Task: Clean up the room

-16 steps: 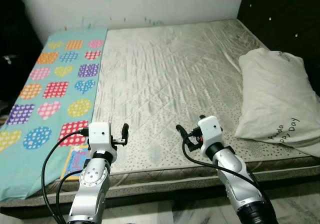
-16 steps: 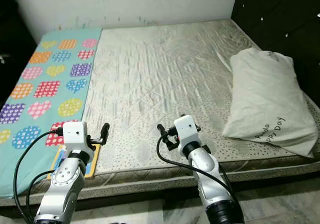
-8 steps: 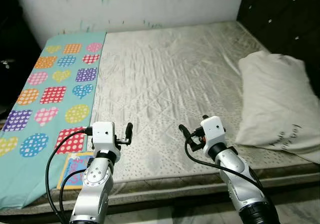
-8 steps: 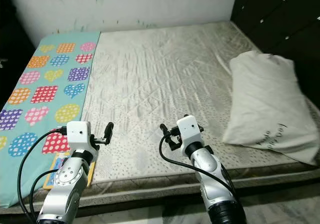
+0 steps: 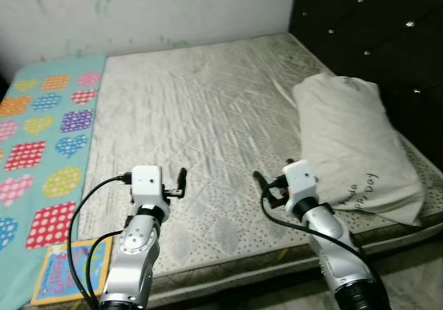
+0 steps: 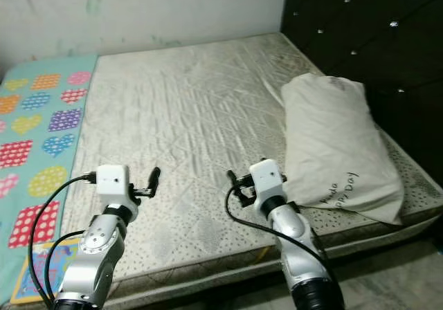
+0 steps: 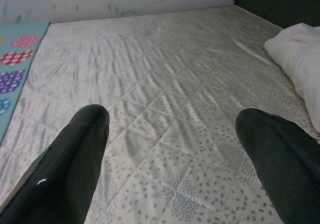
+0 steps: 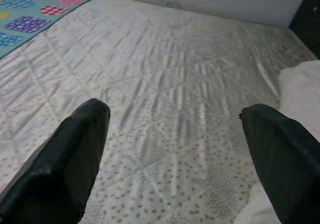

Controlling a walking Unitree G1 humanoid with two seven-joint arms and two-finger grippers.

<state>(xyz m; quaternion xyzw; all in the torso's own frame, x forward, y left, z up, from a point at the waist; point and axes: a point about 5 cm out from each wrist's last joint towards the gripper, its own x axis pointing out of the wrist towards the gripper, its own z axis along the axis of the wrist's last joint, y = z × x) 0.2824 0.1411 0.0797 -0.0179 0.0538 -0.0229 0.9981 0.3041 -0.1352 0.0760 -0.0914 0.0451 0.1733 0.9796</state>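
Observation:
A bare cream quilted mattress (image 5: 201,109) lies in front of me. A white pillow (image 5: 353,144) with dark lettering rests along its right side, against the black tufted headboard (image 5: 374,33). On the bed's left side a teal blanket (image 5: 41,137) with coloured hearts and dots is spread out. A colourful children's book (image 5: 69,268) sits on the blanket's near corner. My left gripper (image 5: 180,178) hovers open over the mattress's near edge, holding nothing. My right gripper (image 5: 266,185) is open and empty too, just left of the pillow's near end.
A pale, stained wall (image 5: 138,12) runs behind the bed. The mattress's front edge (image 5: 228,268) is just below my arms, with a strip of floor (image 6: 387,268) at the lower right. Black cables loop from my left arm over the blanket's edge.
The camera has turned right, so the whole scene has slid left and the pillow and headboard now show more fully. Both arms keep the same pose, grippers still open.

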